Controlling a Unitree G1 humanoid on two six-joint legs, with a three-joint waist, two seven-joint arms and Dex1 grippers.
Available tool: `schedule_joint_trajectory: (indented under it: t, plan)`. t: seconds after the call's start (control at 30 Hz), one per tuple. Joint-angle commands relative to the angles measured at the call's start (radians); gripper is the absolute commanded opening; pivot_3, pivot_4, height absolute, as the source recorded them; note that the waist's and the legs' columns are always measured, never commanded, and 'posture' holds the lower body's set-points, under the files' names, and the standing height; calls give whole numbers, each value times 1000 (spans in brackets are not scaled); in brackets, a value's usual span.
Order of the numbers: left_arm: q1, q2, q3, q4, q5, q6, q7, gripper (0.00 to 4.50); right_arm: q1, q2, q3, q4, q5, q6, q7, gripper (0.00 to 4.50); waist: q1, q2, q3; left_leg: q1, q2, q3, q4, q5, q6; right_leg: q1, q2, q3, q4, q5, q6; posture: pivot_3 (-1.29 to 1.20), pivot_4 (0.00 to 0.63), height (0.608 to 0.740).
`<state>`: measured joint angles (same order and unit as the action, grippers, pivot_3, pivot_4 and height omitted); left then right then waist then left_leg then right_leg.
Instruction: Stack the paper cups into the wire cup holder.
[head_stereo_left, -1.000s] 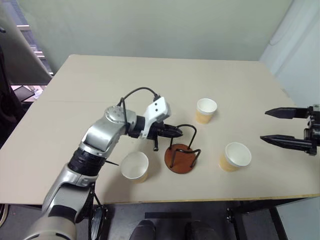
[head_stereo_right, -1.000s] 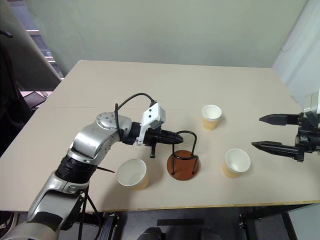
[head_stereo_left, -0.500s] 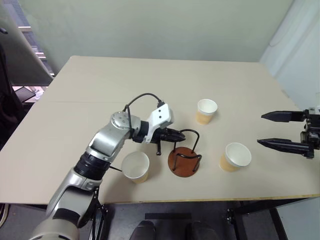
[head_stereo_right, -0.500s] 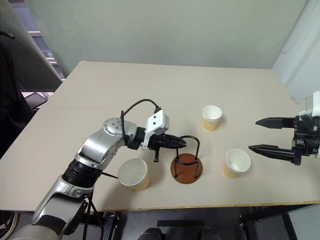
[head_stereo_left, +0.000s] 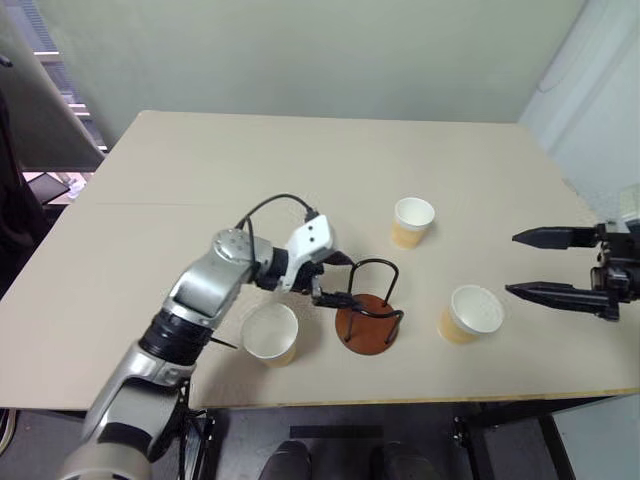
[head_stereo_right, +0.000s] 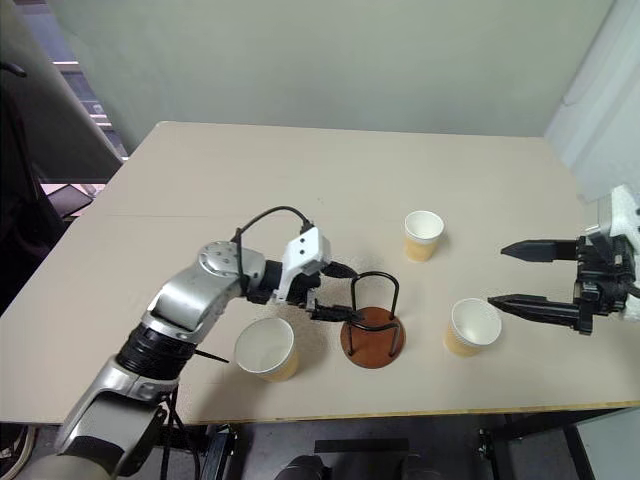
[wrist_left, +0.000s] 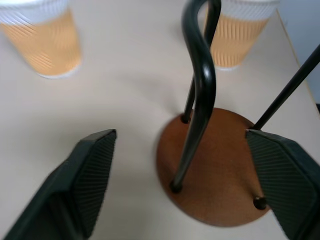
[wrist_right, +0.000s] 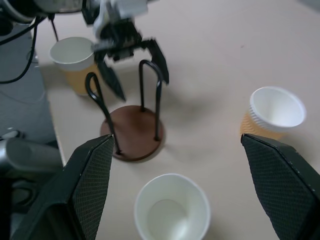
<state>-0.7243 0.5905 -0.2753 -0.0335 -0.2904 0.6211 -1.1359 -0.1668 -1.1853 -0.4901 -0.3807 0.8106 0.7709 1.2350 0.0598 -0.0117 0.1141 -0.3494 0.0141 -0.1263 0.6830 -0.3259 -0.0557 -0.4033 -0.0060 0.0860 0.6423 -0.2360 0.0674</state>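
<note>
At the centre of the frame the left pincer (head_stereo_left: 338, 279) is spread wide around one wire loop of the empty cup holder (head_stereo_left: 366, 318) on the table (head_stereo_left: 200, 180), three cups (head_stereo_left: 270, 333) (head_stereo_left: 412, 221) (head_stereo_left: 470, 313) standing around it, while the right pincer (head_stereo_left: 535, 264) gapes empty at right.

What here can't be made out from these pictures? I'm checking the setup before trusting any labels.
- Wire cup holder: the top of its loops is cut off by the left wrist view's edge.
- Two paper cups in the left wrist view: rims cut off, insides unseen.
- Left gripper: whether its open fingers touch the holder's wire is too small to tell in the head views.
- Right gripper: its wrist is cut off by the frame edge.
</note>
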Motion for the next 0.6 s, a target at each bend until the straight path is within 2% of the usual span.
schedule_joint_trajectory:
  t: [0.03,0.17,0.33,0.6]
  plan:
    - [17,44,91,-59,-82,26,-44,4389,40,-30,13,-29,-21,-11,36,4125,0,0,0,0,0,0,0,0,0,0,0,0,0,0,0,0,150,740]
    - [68,116,156,-72,-115,25,-58,4389,78,-35,67,-40,-63,-44,50,4125,-2,0,0,0,1,0,-1,0,0,-1,0,1,0,-1,-1,0,150,740]
    - [171,244,326,-157,-247,51,-133,4389,93,-33,158,-71,-99,-59,51,4125,-6,0,0,0,1,0,-2,0,0,-3,0,1,1,-1,-1,0,150,740]
    - [289,362,501,-292,-387,71,-149,4389,18,0,339,-24,-196,-117,47,4125,-6,0,0,0,2,-4,-3,-1,1,-4,-1,2,1,-2,-2,0,150,740]
